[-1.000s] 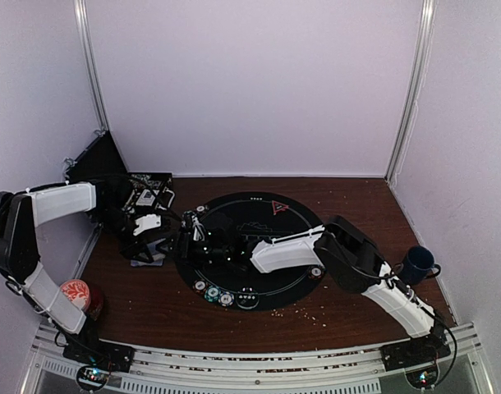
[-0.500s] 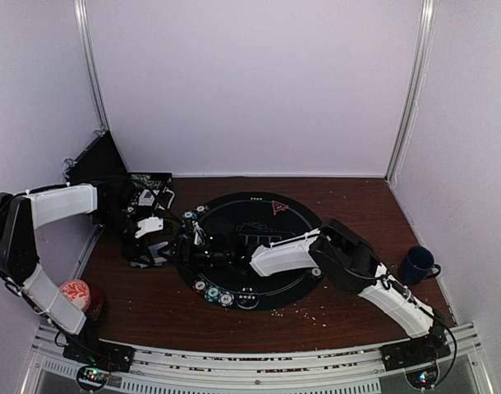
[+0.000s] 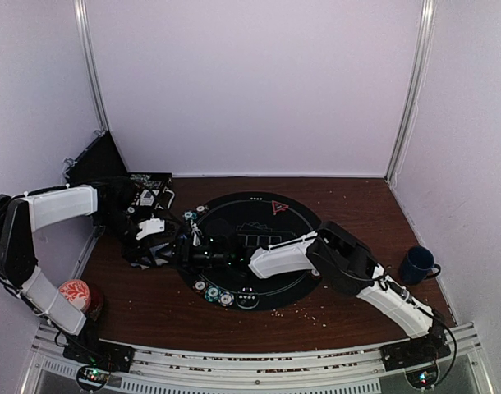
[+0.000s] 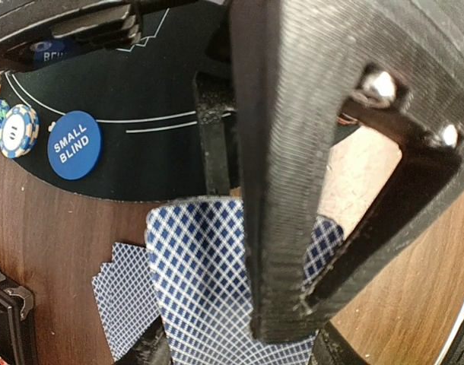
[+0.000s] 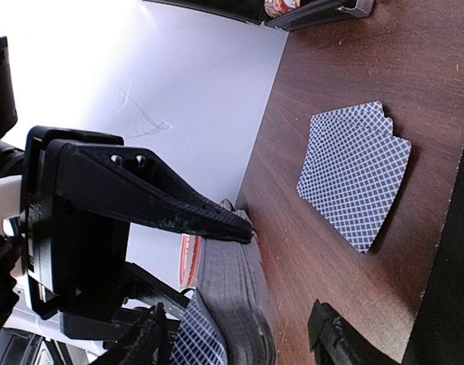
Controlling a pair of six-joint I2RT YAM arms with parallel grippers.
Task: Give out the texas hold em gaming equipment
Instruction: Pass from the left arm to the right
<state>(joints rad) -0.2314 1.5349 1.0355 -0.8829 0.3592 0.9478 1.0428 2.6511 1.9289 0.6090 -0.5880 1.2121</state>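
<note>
My left hand [image 4: 239, 347] grips the deck of cards [image 4: 195, 283] over the brown desk [image 4: 49, 243], by the black mat's [image 4: 156, 99] edge. My right hand [image 5: 244, 342] is open at the deck, and a few loose cards [image 4: 122, 298] lie on the desk nearby.

Left gripper [image 3: 170, 249] and right gripper [image 3: 190, 249] crowd nose to nose at the mat's [image 3: 291, 222] left edge; table [image 3: 357, 201] back right lies open, mug [image 3: 416, 264] guards the right wall, can [image 3: 75, 293] the near-left corner

Looks dim from above, shadowy over the dark table [image 3: 152, 312]; close up, goes sharp and clear, with wall [image 5: 179, 76] glaring white.
</note>
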